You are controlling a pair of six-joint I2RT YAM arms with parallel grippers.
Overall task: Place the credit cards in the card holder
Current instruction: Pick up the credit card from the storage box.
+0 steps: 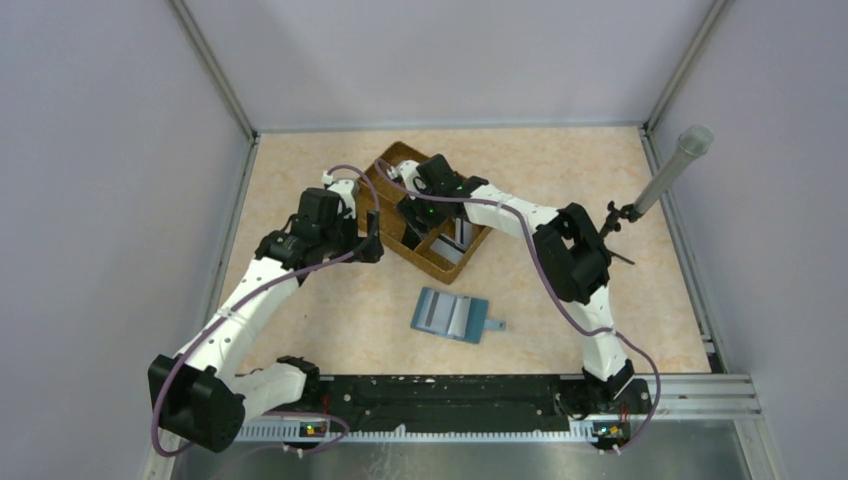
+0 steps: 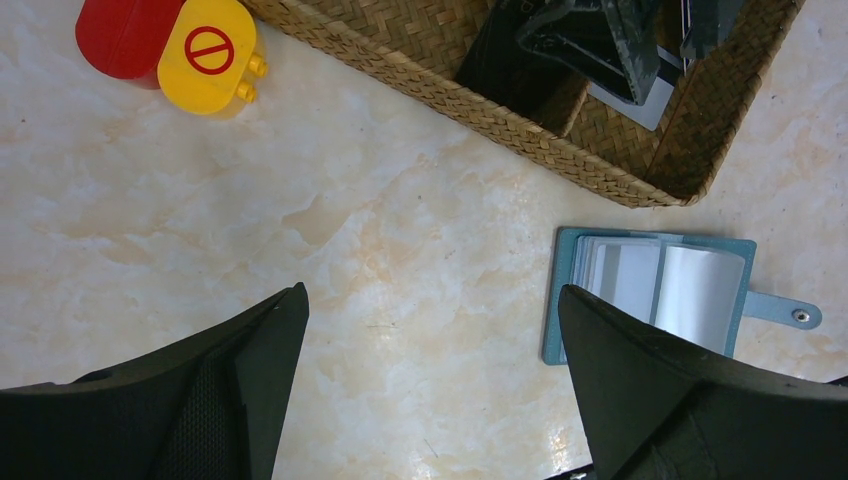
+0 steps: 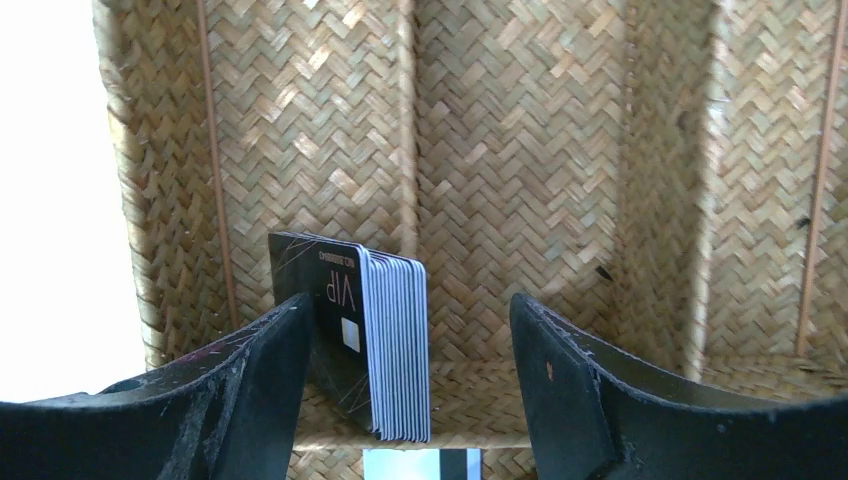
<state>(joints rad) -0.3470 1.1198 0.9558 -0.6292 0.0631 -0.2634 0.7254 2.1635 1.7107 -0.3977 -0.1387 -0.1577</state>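
A stack of several credit cards [image 3: 397,345] stands on edge in a compartment of the brown woven tray [image 3: 500,150], a black "VIP" card at its front. My right gripper [image 3: 410,310] is open inside the tray [image 1: 432,268], with the stack between its fingers. The stack sits close to the left finger, with a wide gap to the right one. Another card [image 3: 420,465] lies flat lower down. The teal-blue card holder [image 1: 452,314] lies open on the table, slots up. My left gripper [image 2: 432,295] hovers open above bare table, the card holder [image 2: 650,290] beside its right finger.
A red piece [image 2: 125,35] and a yellow round piece [image 2: 210,50] lie on the table left of the tray [image 2: 500,110]. A grey tube on a black stand [image 1: 672,170] leans at the right edge. Metal frame rails border the marbled tabletop.
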